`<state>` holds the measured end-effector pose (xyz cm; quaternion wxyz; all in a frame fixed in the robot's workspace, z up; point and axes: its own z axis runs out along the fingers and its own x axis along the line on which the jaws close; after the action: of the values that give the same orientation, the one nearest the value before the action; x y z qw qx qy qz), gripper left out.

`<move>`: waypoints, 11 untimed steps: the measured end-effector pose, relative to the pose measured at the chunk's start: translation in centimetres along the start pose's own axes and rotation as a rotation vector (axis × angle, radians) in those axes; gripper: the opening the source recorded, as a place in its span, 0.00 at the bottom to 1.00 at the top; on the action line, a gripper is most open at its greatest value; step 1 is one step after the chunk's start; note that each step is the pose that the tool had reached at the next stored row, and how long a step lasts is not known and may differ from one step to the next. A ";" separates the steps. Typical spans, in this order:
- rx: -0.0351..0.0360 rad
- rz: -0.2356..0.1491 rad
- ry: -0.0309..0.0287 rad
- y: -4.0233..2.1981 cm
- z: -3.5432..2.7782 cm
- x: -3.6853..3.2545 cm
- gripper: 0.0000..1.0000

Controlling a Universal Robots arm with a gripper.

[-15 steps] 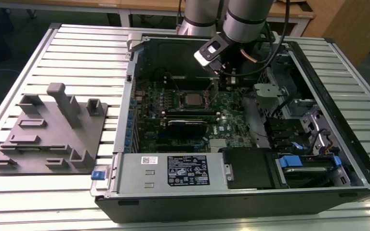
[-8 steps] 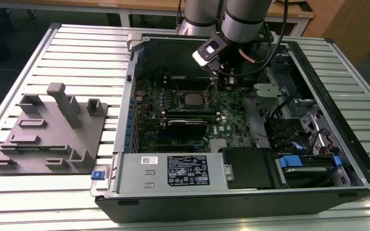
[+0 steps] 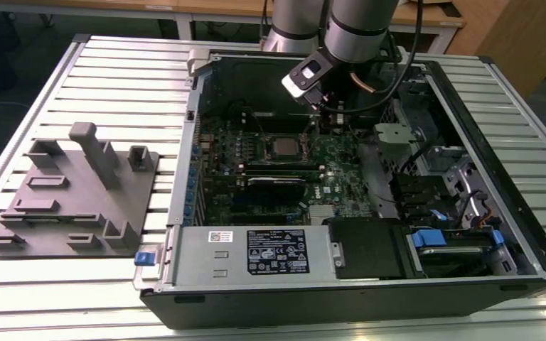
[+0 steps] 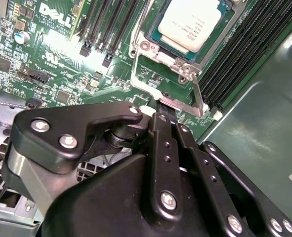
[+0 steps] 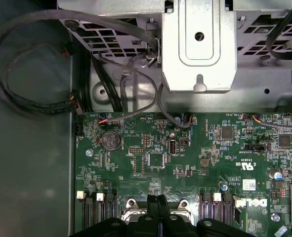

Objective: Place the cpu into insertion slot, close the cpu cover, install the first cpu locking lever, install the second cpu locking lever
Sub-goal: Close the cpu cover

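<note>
The gripper [image 4: 164,109] has its fingers pressed together with nothing visible between them. Its tips are at the edge of the cpu cover [image 4: 178,61], beside a thin silver lever [image 4: 199,94]. The cpu [image 4: 190,22], pale and square, lies flat in the insertion slot [image 4: 145,85], framed by the cover, on the green motherboard [image 5: 185,158].

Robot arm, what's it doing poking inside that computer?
The robot arm is reaching into an open computer case to fit its chip. The cpu already sits in the insertion slot on the green circuit board, and the cpu cover looks folded down around it. The gripper, fingers shut, has its tips right at the slot's edge beside a thin silver lever. Whether that lever is locked can't be told.
</note>
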<state>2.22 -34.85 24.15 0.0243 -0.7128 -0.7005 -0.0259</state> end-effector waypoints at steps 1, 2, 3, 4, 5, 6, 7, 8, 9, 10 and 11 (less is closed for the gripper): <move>0.0000 0.000 0.0001 -0.03 0.00 0.00 0.11; 0.0000 0.000 0.0001 -0.05 0.00 0.00 0.11; 0.0000 0.000 0.0001 -0.07 0.00 0.00 0.11; 0.0000 0.000 0.0000 -0.10 0.00 0.00 0.11; 0.0000 0.000 0.0001 -0.11 0.00 0.00 0.11; 0.0000 0.000 0.0001 -0.27 0.02 -0.01 0.11; 0.0002 0.000 0.0002 -0.57 0.33 -0.03 0.11; 0.0002 0.000 0.0002 -0.58 0.34 -0.03 0.11; 0.0003 0.000 0.0002 -0.58 0.35 -0.04 0.11; 0.0003 0.000 0.0002 -0.60 0.38 -0.04 0.11; 0.0003 0.000 0.0001 -0.61 0.39 -0.04 0.11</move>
<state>1.61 -34.85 23.75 0.0245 -0.7128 -0.7005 -0.0259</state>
